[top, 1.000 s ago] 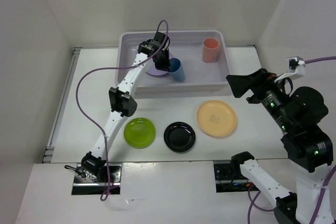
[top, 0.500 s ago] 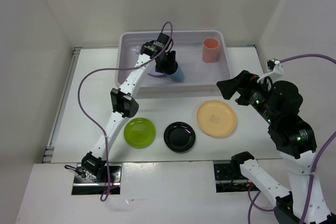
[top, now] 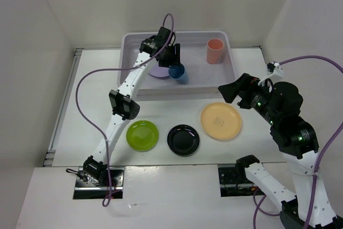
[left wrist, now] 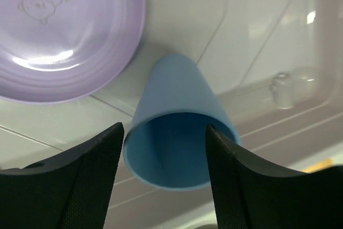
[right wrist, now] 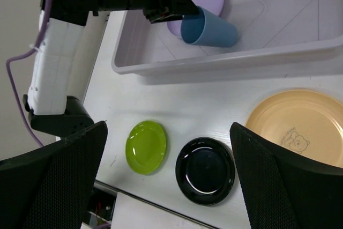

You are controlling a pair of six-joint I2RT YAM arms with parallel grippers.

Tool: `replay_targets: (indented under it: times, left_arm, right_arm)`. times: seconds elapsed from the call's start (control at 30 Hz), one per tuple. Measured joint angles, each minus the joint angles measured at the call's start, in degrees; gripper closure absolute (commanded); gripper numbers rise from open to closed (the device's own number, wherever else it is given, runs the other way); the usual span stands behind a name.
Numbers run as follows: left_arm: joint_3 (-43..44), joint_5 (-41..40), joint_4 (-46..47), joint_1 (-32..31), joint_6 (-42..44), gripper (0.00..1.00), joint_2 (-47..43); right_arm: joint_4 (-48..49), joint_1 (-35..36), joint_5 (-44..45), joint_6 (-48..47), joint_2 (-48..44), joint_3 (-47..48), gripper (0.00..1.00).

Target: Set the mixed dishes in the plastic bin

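Note:
The blue cup (left wrist: 179, 132) lies tipped on its side in the plastic bin (top: 177, 34), its mouth toward my left gripper (left wrist: 165, 132). That gripper is open, one finger on either side of the rim with a small gap each. Beside the cup rests the lavender plate (left wrist: 64, 30). A salmon cup (top: 215, 51) stands upright at the bin's far right. On the table lie the lime green plate (right wrist: 146, 146), black plate (right wrist: 205, 170) and pale orange plate (right wrist: 300, 127). My right gripper (right wrist: 169, 127) hangs open and empty above the table plates.
White walls close in the table on the left, back and right. The left arm (top: 124, 105) stretches from the near edge over the table into the bin. The bin's near wall (right wrist: 225, 60) stands between the plates and the bin floor.
My left gripper has opened and let go of the blue cup, which now lies in the bin, and has drawn back a little. The right arm has swung left toward the plates.

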Motion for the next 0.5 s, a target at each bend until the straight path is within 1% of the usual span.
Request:
replay_targets:
  times: [0.2, 0.5]
  left_arm:
    - [-5.0, 0.5, 3.9, -0.1, -0.1, 0.29, -6.4]
    - [-5.0, 0.7, 5.0, -0.1, -1.3, 0.28, -7.1]
  right_arm:
    - [0.2, 0.0, -0.2, 0.4, 0.0, 0.0, 0.00]
    - [0.6, 0.0, -0.9, 0.8, 0.0, -1.0, 0.00]
